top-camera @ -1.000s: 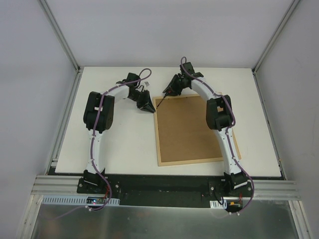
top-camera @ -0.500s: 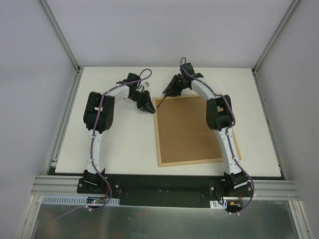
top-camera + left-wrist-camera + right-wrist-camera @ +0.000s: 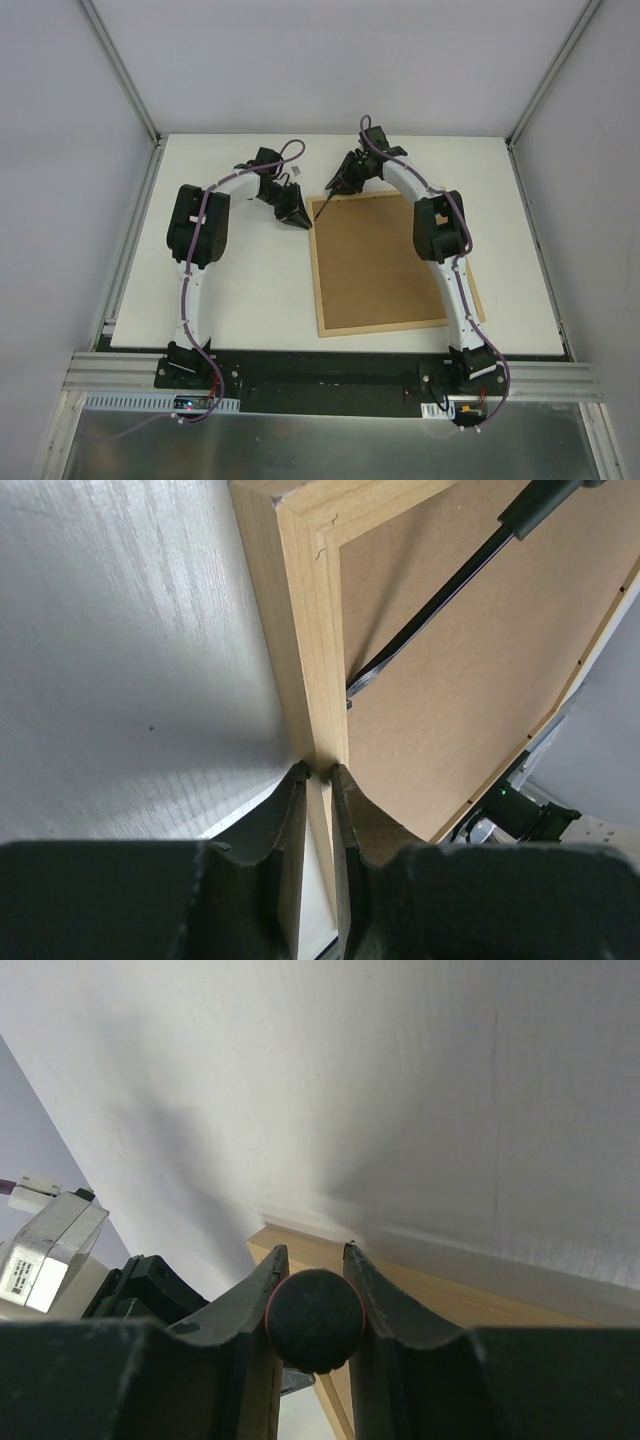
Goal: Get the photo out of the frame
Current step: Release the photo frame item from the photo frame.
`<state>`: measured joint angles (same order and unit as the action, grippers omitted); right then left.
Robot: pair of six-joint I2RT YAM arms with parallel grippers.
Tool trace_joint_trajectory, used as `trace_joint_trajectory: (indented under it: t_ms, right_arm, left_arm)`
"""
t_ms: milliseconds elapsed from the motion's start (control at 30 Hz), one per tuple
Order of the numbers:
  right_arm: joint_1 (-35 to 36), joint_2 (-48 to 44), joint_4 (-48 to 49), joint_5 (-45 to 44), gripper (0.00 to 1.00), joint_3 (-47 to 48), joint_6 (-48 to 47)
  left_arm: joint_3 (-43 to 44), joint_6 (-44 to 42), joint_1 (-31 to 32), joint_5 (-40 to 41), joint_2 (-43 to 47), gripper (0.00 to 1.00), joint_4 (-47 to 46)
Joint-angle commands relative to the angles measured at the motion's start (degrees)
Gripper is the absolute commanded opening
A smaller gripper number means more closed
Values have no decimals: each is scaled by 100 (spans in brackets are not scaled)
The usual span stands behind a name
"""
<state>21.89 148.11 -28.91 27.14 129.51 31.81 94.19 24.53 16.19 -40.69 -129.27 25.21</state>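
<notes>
The frame [image 3: 385, 265] lies face down on the white table, its brown fibreboard back up. The photo is hidden under that back. My left gripper [image 3: 296, 218] sits at the frame's far-left corner; in the left wrist view it [image 3: 318, 772] is shut on the light wood rim [image 3: 305, 630]. My right gripper [image 3: 340, 186] hovers just beyond the frame's far edge, shut [image 3: 314, 1250] on the round black handle [image 3: 314, 1318] of a thin tool. The tool's dark shaft [image 3: 430, 620] slants down across the back, its tip [image 3: 350, 690] at the inner edge of the rim.
The table's far edge and the enclosure's white walls stand close behind both grippers. The right forearm [image 3: 440, 225] arches over the frame's right side. The left arm's black wrist [image 3: 130, 1285] shows just left of the right fingers. Bare tabletop [image 3: 250, 290] lies left of the frame.
</notes>
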Motion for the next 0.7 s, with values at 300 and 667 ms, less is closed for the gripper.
trace_joint_trajectory:
  t_ms: [300,667]
  right_arm:
    - [8,-371,-669,2,0,-75,-167]
    - [263,-143,-616,-42,0,162,-96]
  left_arm:
    - [-156,-63,43,553,130,12,98]
    - [-164,-36,51,518,157,12,89]
